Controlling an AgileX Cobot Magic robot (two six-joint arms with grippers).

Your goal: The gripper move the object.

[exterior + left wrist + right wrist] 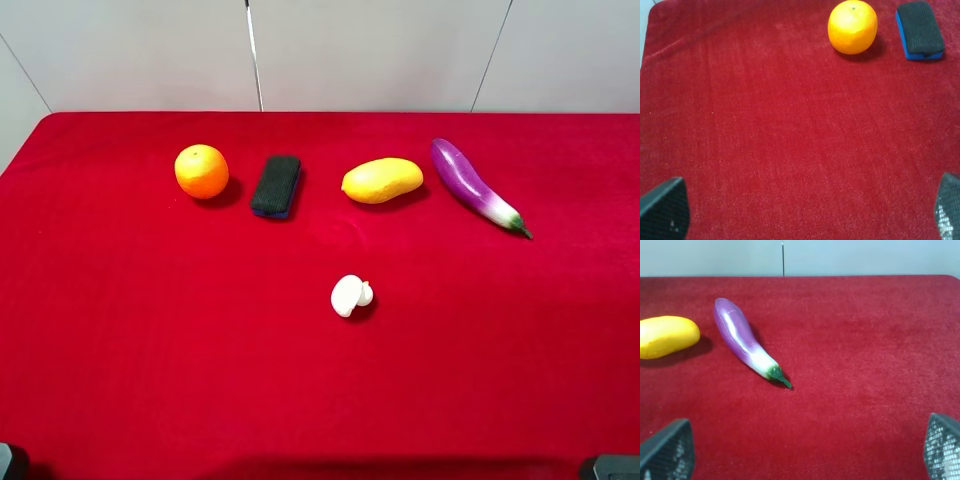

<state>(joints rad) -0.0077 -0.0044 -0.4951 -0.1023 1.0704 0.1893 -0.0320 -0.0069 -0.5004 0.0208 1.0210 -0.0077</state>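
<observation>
At the near edge of the red table [120, 380], only the corners of the two arms show from the high camera. The left gripper [800, 212] has its jaws spread wide, one fingertip at each side of its wrist view with bare cloth between them; the right gripper [800, 450] stands the same way, wide apart and holding nothing. Ahead of them lies a broad stretch of uncovered red cloth. Past it, near the middle of the table, a white mushroom [350, 296] lies alone, well apart from everything else. Farther back, four things sit in a row that runs across the table: the orange [201, 171] on the left, a dark sponge with a blue base [276, 186] just beside it but not touching, then a yellow mango [382, 180], then a purple eggplant [475, 186] lying slantwise with its green stem toward the near right. The orange has free cloth on its left and near sides. Behind the row the table's far edge meets a pale wall [380, 50].
</observation>
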